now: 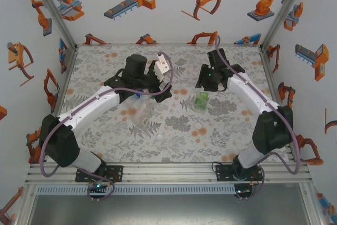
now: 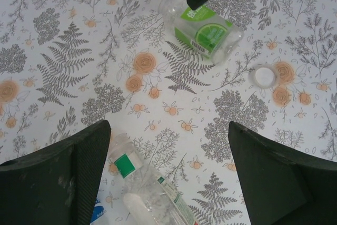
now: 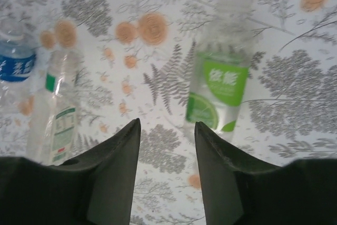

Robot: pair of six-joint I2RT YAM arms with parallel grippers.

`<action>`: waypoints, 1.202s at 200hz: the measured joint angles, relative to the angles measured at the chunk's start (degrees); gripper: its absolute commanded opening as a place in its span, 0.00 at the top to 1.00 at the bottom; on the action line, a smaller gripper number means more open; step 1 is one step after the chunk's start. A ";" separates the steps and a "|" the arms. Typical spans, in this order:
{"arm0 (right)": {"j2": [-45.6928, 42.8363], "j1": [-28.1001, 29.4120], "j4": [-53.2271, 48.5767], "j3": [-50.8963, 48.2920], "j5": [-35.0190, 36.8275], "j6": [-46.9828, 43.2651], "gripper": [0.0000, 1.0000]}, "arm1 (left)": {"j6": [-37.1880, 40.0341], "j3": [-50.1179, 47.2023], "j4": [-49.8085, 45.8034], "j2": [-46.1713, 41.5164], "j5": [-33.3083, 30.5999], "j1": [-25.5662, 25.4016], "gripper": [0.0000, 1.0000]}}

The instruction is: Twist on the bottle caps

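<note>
Green bottle (image 3: 218,93) lying just ahead of right gripper (image 3: 167,125). Looks light, thin-walled, slick: grip gently at label. White cap (image 2: 265,75) near it. Left gripper (image 2: 167,127) also spread wide; both empty.

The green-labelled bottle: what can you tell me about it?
A small clear plastic bottle with a bright green label showing a lime slice and white characters. It lies on its side on the flowered table, touching nothing else. Its neck looks uncapped, though blurred. The right gripper is close to its base, jaws open, not gripping it.
</note>
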 measured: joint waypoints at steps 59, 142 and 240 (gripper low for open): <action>13.86 -2.23 -10.93 13.79 1.36 -5.27 0.29 | -0.02 -0.22 -0.90 -1.01 -0.07 1.11 0.16; 31.76 -2.23 -18.71 24.37 2.36 -6.34 0.37 | -0.07 -3.32 -2.99 -3.91 -0.66 1.51 0.17; 29.90 -2.23 -15.56 22.43 4.15 -6.47 0.63 | -0.50 -4.83 -3.34 -6.14 -1.75 1.62 0.17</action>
